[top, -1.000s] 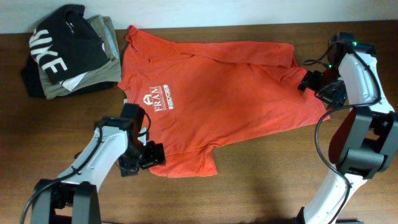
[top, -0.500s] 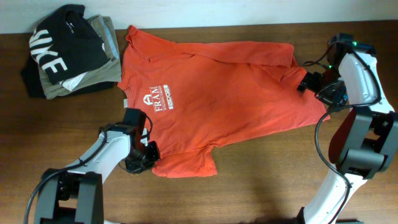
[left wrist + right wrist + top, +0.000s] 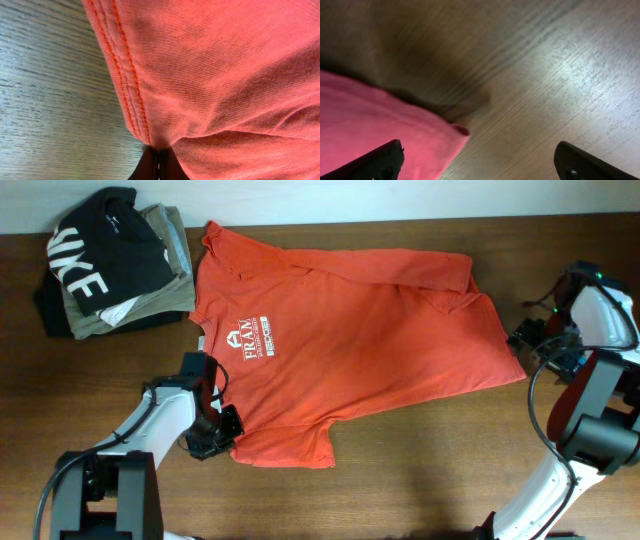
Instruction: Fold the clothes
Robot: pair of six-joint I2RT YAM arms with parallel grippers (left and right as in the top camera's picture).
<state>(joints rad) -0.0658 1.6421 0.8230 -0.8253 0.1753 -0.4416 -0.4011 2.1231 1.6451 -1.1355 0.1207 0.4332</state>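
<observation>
One red-orange T-shirt point(image 3: 370, 330) lies spread across the wooden surface point(image 3: 430, 470), lettering up, collar toward the left. Overhead, the left end effector point(image 3: 213, 432) sits at the near sleeve, and the right end effector point(image 3: 533, 340) hovers just off the bottom hem's corner. Left wrist: it's clenched tight on the stitched hem point(image 3: 127, 90). Right wrist: fingers point(image 3: 380, 160) spread wide, released, over bare wood beside the shirt's corner.

A dark brown wood-grain table point(image 3: 420, 470) fills the frame; a pale wall point(image 3: 400, 200) strip runs along the top edge.
</observation>
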